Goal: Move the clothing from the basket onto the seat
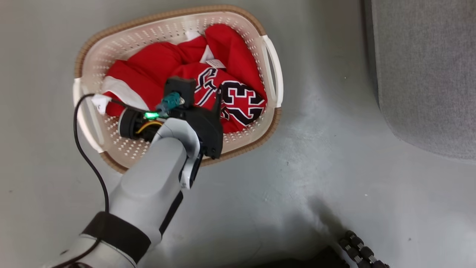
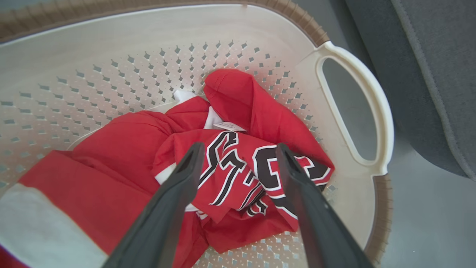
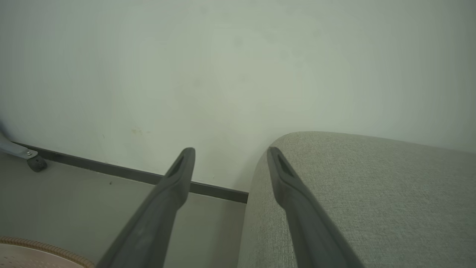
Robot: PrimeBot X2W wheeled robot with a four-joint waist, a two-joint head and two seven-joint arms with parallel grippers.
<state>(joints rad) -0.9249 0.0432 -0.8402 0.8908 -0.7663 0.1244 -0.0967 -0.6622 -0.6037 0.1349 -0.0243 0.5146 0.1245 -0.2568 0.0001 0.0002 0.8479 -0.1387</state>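
Left wrist view: left gripper [image 2: 238, 147] wide apart, empty, over clothing [image 2: 122, 149] in basket [image 2: 111, 56]

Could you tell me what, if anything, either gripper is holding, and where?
Nothing: the left gripper hangs open over the jersey; the right gripper is open, empty.
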